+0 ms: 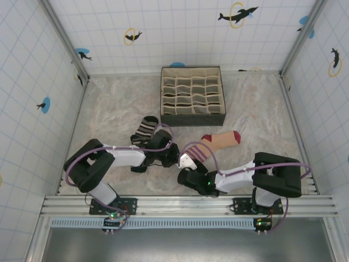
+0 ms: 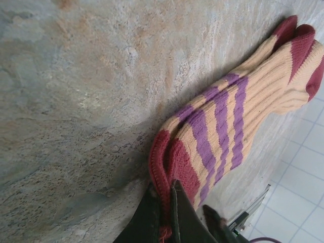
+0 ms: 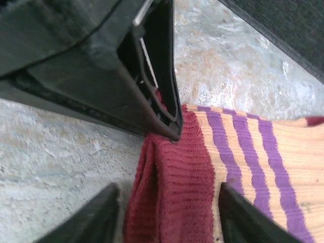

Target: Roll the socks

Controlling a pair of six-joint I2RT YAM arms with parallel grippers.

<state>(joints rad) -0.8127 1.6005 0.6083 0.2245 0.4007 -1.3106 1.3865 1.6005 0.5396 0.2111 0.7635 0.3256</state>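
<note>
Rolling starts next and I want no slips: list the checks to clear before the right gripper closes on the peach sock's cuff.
1. Cuff of the peach sock pinched by the shut left gripper: ok.
2. Cuff lies between the jaws of the right gripper: ok.
3. Right-hand grip closed: not ok, jaws stand apart.
4. Sock lying flat and straight on the table: ok.
5. The black sock lies apart from it: ok.
6. Both cuff layers inside the right-hand jaws: cannot tell.

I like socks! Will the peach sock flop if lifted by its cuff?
Probably floppy: the peach sock is ribbed knit, lying flat. Likely light; the left end effector pinches only its cuff edge. The ribs probably resist slipping.
</note>
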